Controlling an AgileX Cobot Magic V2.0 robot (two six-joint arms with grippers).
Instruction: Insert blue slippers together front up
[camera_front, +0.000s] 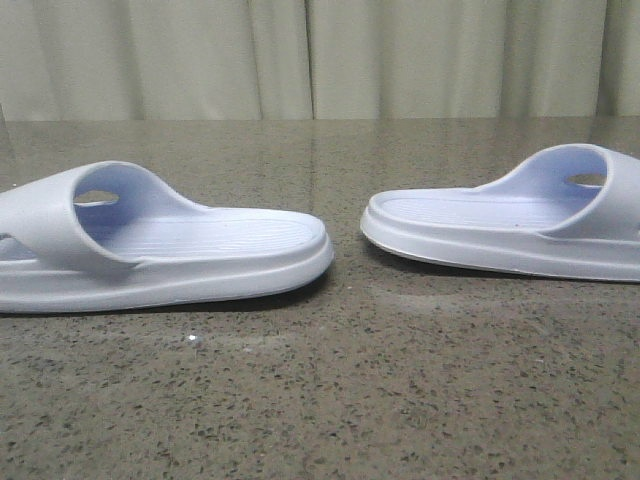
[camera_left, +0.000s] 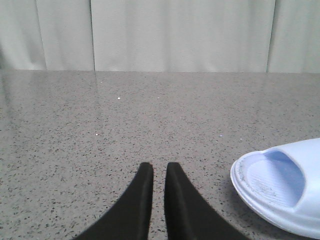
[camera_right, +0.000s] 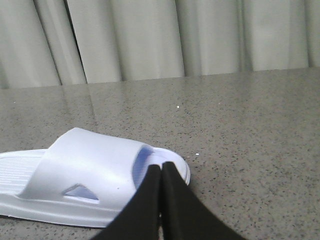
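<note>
Two pale blue-white slippers lie flat on the speckled stone table, soles down, with a gap between them. The left slipper (camera_front: 170, 250) has its strap at the left end; the right slipper (camera_front: 500, 225) has its strap at the right end, so their heels face each other. No gripper shows in the front view. My left gripper (camera_left: 159, 167) is empty, its fingers nearly together, low over bare table beside the left slipper's toe (camera_left: 280, 185). My right gripper (camera_right: 161, 165) is shut and empty, its tips in line with the right slipper's toe (camera_right: 85, 175).
The grey speckled table (camera_front: 320, 400) stretches back to a pale curtain (camera_front: 320, 60) along its far edge. Nothing else stands on the table in these views.
</note>
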